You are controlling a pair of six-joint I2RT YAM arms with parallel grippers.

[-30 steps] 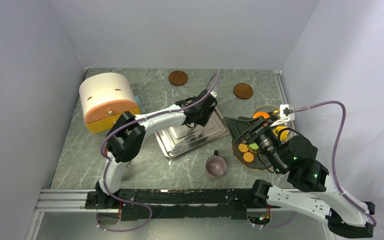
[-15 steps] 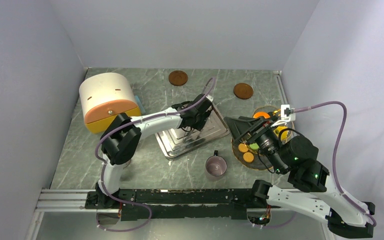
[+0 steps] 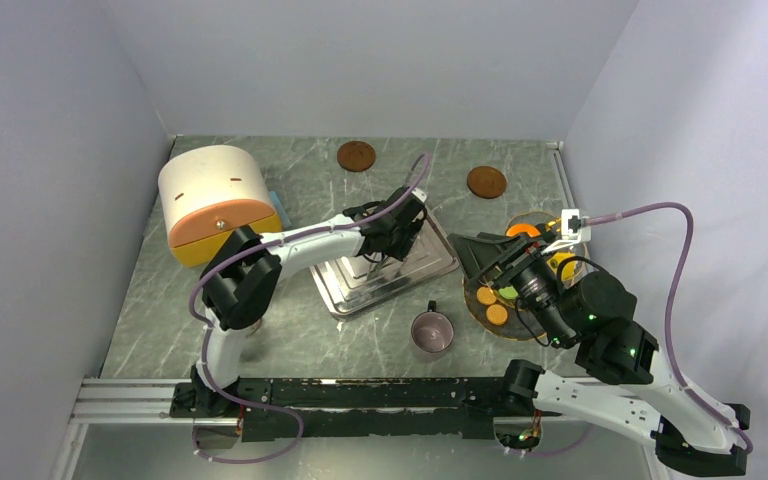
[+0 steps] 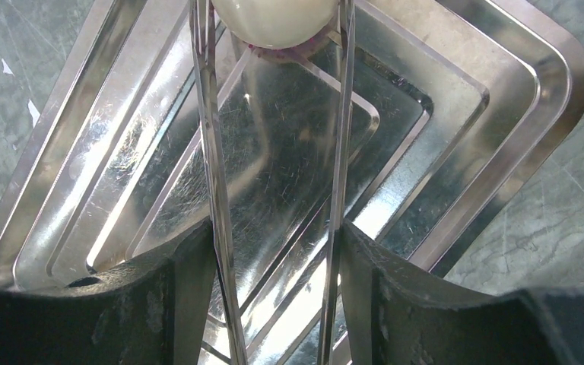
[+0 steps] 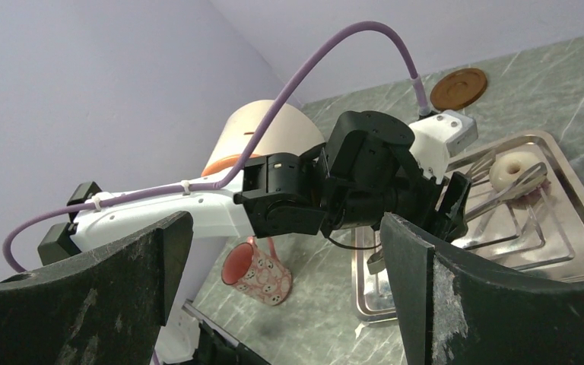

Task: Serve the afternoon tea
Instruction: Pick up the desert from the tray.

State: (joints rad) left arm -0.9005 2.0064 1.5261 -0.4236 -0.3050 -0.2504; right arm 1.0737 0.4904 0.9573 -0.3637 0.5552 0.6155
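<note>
The left gripper (image 4: 274, 255) holds metal tongs (image 4: 211, 152), which stand open around the cream ring (image 4: 274, 19) on the steel tray (image 4: 502, 91). The right gripper (image 5: 285, 228) is spread wide and empty beside the orange treats (image 3: 497, 314). The mug (image 3: 432, 332) stands upright near the tray.

Overhead view. The table (image 3: 160, 300), surfaced in a grey-green stone pattern with pale veins, filled the centre of the frame. Plain pale lavender panels enclosed it: left wall (image 3: 50, 200), back wall (image 3: 360, 60), right wall (image 3: 700, 120). An aluminium rail (image 3: 120, 400) ran along the lower edge. Lighting was soft and even.
</note>
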